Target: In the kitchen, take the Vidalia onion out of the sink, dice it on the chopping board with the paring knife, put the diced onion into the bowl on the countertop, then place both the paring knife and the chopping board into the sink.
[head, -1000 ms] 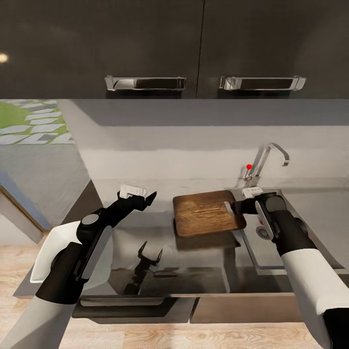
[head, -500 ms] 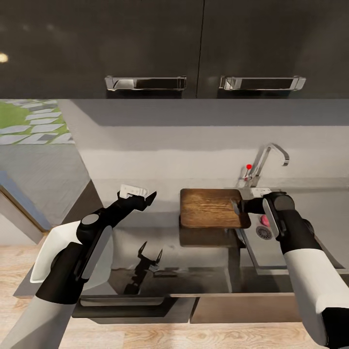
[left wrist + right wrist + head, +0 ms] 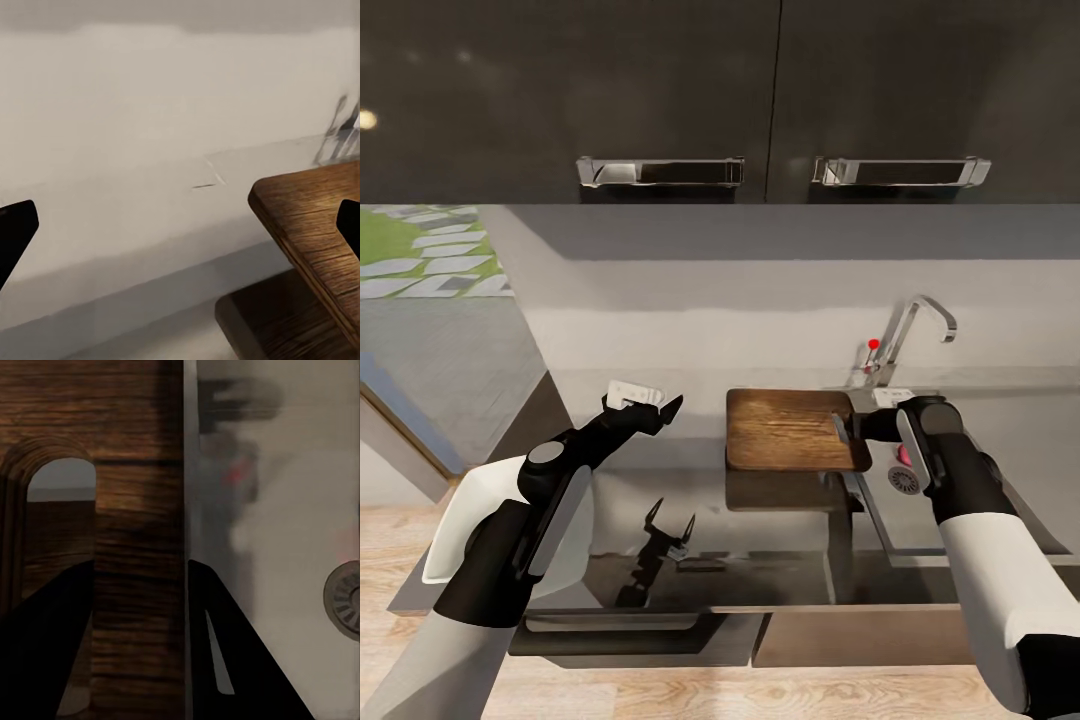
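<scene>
Hanging overhead: two dark cupboard doors (image 3: 570,90), each carrying a steel handle (image 3: 660,171). Running behind, a pale grey wall (image 3: 760,300). Showing at far left, a window (image 3: 430,250) onto grass and paving. Lying below, a light wooden floor (image 3: 690,695).

The right arm reaches forward with its elbow bent, forearm angled inward, and the right claw (image 3: 847,428) is clamped on the handle end of the chopping board (image 3: 790,429), one finger either side of the wood. The left arm extends forward, its left claw (image 3: 650,402) spread wide, holding nothing.
</scene>
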Motion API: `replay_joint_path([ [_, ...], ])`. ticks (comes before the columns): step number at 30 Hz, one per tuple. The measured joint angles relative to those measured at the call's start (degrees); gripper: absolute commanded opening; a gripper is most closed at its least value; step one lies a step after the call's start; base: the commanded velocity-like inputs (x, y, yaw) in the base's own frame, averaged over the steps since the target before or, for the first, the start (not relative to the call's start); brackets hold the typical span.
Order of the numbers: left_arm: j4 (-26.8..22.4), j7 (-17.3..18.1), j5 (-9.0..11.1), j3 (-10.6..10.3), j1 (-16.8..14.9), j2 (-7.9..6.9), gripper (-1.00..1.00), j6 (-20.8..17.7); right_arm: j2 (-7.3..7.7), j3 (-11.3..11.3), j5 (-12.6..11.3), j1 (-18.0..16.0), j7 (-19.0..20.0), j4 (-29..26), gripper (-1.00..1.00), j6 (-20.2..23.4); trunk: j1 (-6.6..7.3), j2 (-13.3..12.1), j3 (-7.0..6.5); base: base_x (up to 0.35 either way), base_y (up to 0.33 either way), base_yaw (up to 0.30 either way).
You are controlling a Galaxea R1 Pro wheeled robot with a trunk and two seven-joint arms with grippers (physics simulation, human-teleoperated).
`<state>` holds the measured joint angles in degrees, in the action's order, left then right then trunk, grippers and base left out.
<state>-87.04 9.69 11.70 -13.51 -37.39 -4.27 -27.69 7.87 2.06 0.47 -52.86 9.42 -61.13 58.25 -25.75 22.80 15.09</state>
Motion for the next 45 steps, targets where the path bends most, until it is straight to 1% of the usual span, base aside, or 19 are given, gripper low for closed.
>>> replay_joint_path([
  [22, 0.0, 0.0, 0.0, 0.0, 0.0, 0.00, 1.00, 0.0, -0.08, -0.1, -0.1, 0.0, 0.1, 0.0, -1.00, 0.4, 0.00, 0.0, 0.00, 0.000, 0.000, 0.000],
  [30, 0.1, 0.0, 0.0, 0.0, 0.0, 0.00, 1.00, 0.0, -1.15, -0.3, -0.1, 0.0, 0.1, 0.6, -1.00, 0.4, 0.00, 0.0, 0.00, 0.000, 0.000, 0.000],
  [45, 0.1, 0.0, 0.0, 0.0, 0.0, 0.00, 1.00, 0.0, -1.38, -0.4, -0.1, 0.0, 0.1, 2.6, -1.00, 0.4, 0.00, 0.0, 0.00, 0.000, 0.000, 0.000],
])
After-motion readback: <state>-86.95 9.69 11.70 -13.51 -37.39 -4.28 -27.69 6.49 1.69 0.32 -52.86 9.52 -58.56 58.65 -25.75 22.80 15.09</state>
